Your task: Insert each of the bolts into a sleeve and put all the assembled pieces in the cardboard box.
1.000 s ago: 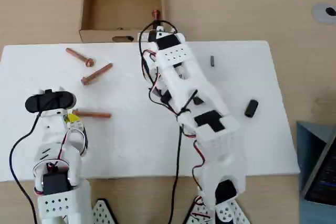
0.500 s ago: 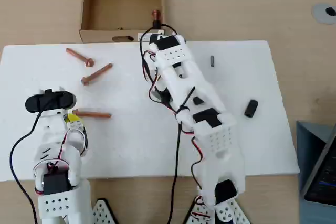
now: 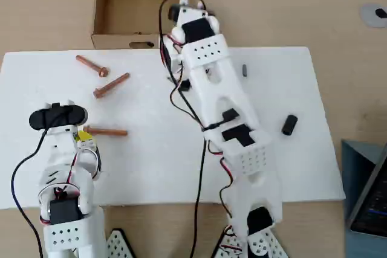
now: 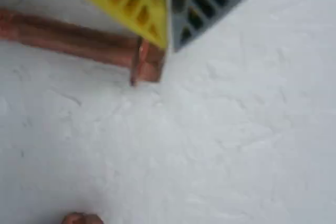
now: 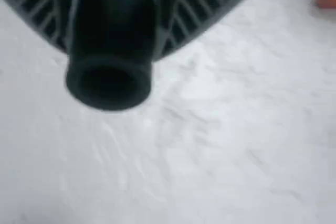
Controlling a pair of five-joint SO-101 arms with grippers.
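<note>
Black plastic, by the look of it: the sleeve [image 5: 109, 72] clamped in my right pincer [image 5: 113, 50] seems light, stiff and rather smooth. I judge the hold is best kept around the barrel with moderate squeeze, leaving the open bore clear at the end. I cannot tell whether a bolt sits in its other end. My right arm is stretched long toward the far side, its wrist by the right near corner of the cardboard box [image 3: 103, 4]. My left arm is folded at the near left of the white mat [image 3: 151, 167]. My left pincer [image 4: 169, 38] points down with its tips together on nothing, right at the head of a copper-coloured bolt [image 4: 73, 40] lying flat. That bolt looks rigid, heavier than a sleeve and apt to roll, so I would take it across the shank close to the head. Two more bolts [image 3: 92, 64] [image 3: 111, 85] lie farther off on the left, and two loose sleeves [image 3: 289, 124] [image 3: 245, 70] lie on the right.
</note>
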